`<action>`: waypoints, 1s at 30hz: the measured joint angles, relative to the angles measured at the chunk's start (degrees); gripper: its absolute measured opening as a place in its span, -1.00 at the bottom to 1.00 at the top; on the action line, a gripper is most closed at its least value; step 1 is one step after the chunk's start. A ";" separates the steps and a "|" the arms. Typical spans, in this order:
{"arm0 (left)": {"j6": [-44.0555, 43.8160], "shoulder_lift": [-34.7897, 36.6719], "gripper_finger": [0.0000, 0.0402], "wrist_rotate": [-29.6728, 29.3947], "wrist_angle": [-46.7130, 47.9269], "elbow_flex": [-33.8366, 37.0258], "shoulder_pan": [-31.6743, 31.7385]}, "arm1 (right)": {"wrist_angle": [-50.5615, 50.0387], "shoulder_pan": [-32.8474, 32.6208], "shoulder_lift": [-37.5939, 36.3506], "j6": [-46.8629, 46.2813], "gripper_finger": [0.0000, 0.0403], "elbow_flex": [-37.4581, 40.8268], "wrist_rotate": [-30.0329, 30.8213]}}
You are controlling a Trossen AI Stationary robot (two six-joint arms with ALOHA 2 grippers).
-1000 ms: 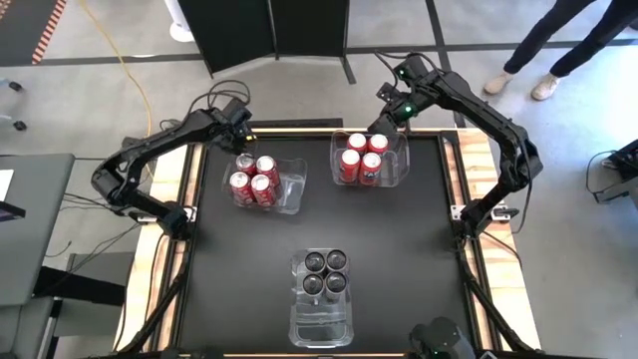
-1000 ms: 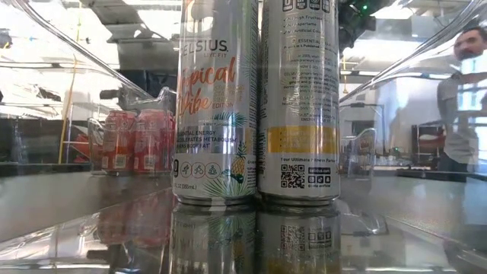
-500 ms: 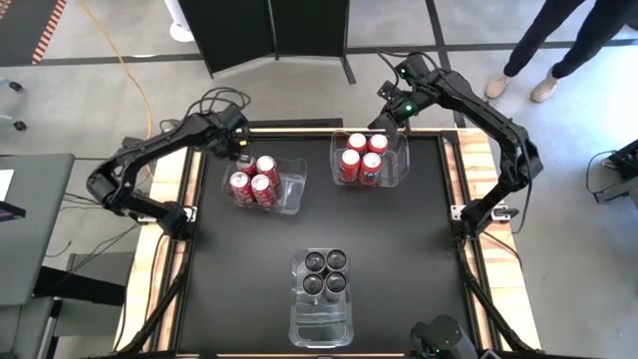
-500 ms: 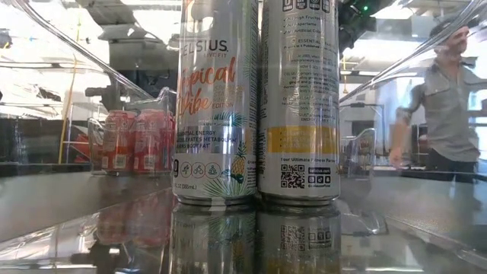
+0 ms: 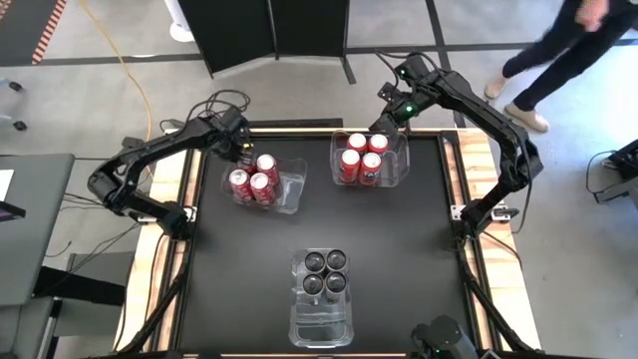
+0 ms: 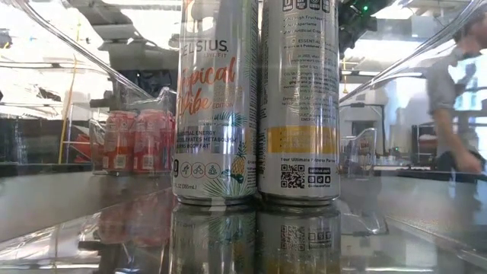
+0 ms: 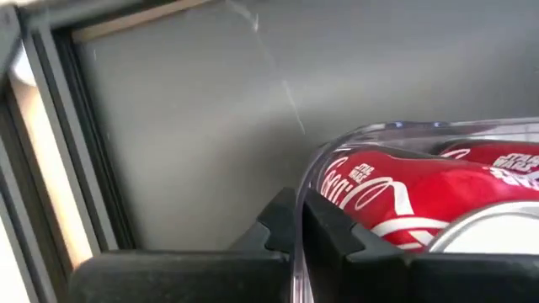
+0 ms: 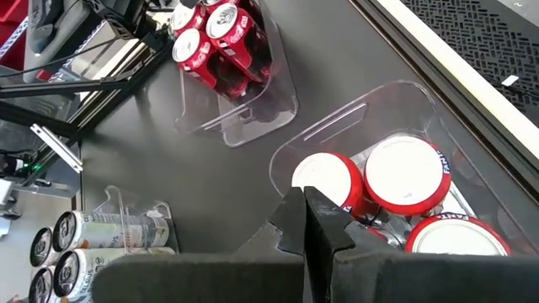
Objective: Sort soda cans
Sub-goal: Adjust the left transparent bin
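On the black tabletop [image 5: 399, 259], 3 clear plastic bins held the soda cans. At far left, the left bin [image 5: 289, 194] showed 3 red cans [image 5: 252, 182] packed at its left end, w/ the left gripper [image 5: 239, 152] directly over the bin's far-left corner, fingers pressed together on the bin's thin rim; whether a 4th can sat beneath the gripper could not be told. From the left wrist cam, the closed fingers [image 7: 295, 223] sat at the bin's curved rim, red cans just inside it.

At far right, the right bin [image 5: 399, 165] carried 4 red cans [image 5: 362, 155] in a 2x2 cluster toward its left side. The right gripper [image 5: 383, 120] hung just beyond the bin's far edge, fingers pinched together, empty. Its wrist cam looked down past the closed fingers [image 8: 307, 215] onto silver can tops in the bin below.

At near center, the 3rd bin [image 5: 321, 319] held 4 grey/silver cans [image 5: 324, 272] in a 2x2 block at its far end. The low cam sat right against 2 of them, tall and upright, side by side.

Beyond the table at far right, a person [image 5: 568, 45] in dark trousers crossed the floor.
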State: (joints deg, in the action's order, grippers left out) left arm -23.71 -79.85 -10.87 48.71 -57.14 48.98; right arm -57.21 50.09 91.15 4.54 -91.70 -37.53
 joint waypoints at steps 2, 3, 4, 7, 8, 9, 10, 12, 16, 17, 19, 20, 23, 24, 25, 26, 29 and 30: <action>3.18 -0.02 -0.96 -0.50 -1.53 0.02 0.03 | -0.08 0.00 0.00 -0.09 -0.93 0.00 0.00; 4.99 -0.02 -0.96 -0.66 -2.57 0.02 0.06 | -0.21 0.00 0.00 -0.26 -0.93 0.00 -0.01; 7.01 0.00 -0.96 -0.90 -3.74 0.02 0.08 | -0.36 0.00 0.00 -0.54 -0.93 0.00 -0.01; 13.70 -0.05 -0.97 0.40 -8.41 0.02 0.68 | -0.43 0.00 0.00 -1.61 -0.93 0.00 -0.01; 15.73 -0.25 -0.98 1.00 -9.85 0.02 0.89 | -0.43 0.00 0.00 -2.30 -0.93 0.00 -0.01; 17.54 -0.64 -0.98 1.78 -11.29 0.02 0.99 | -0.41 0.00 0.00 -3.25 -0.93 0.00 -0.01; 19.09 -1.14 -0.98 2.56 -12.54 0.02 1.15 | -0.38 -0.13 0.00 -4.35 -0.93 0.00 0.01; 22.29 -2.09 -0.98 4.29 -14.29 0.02 1.78 | 0.20 -0.58 0.00 -6.55 -0.93 0.00 0.02; 26.56 -4.75 -0.98 5.91 -17.63 -0.13 2.20 | 1.63 -2.17 0.00 -9.22 -0.93 0.00 0.10; 27.26 -5.30 -0.97 6.09 -18.52 -0.15 2.18 | 1.85 -2.60 0.00 -9.70 -0.93 0.00 0.12; 29.11 -6.16 -0.95 6.58 -20.52 -0.24 2.18 | 2.66 -3.50 0.00 -10.88 -0.93 0.00 0.29; 29.91 -6.43 -0.93 6.80 -21.52 -0.24 2.17 | 3.02 -3.95 0.00 -11.44 -0.93 0.00 0.42; 30.52 -7.00 -0.87 6.81 -24.35 -0.12 2.13 | 3.14 -4.76 0.00 -12.62 -0.93 0.00 0.76; 30.52 -7.09 -0.85 6.84 -25.26 -0.11 2.13 | 3.13 -4.87 0.00 -12.99 -0.93 0.00 0.94; 30.58 -7.12 -0.82 6.85 -26.00 -0.09 2.13 | 3.13 -5.06 0.00 -13.19 -0.93 0.00 1.36; 30.65 -7.11 -0.80 6.91 -26.61 -0.10 2.12 | 3.11 -5.19 0.00 -13.26 -0.93 0.00 1.58; 30.71 -7.04 -0.72 6.28 -26.83 -1.04 2.09 | 3.06 -5.44 0.00 -13.59 -0.93 0.00 1.69; 30.57 -7.02 -0.68 5.88 -26.62 -1.40 2.07 | 3.08 -5.46 0.00 -13.60 -0.93 0.00 1.69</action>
State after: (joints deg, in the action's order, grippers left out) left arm 6.85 -86.87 -4.99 22.08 -58.54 51.05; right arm -54.13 44.62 91.15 -9.06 -91.70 -35.83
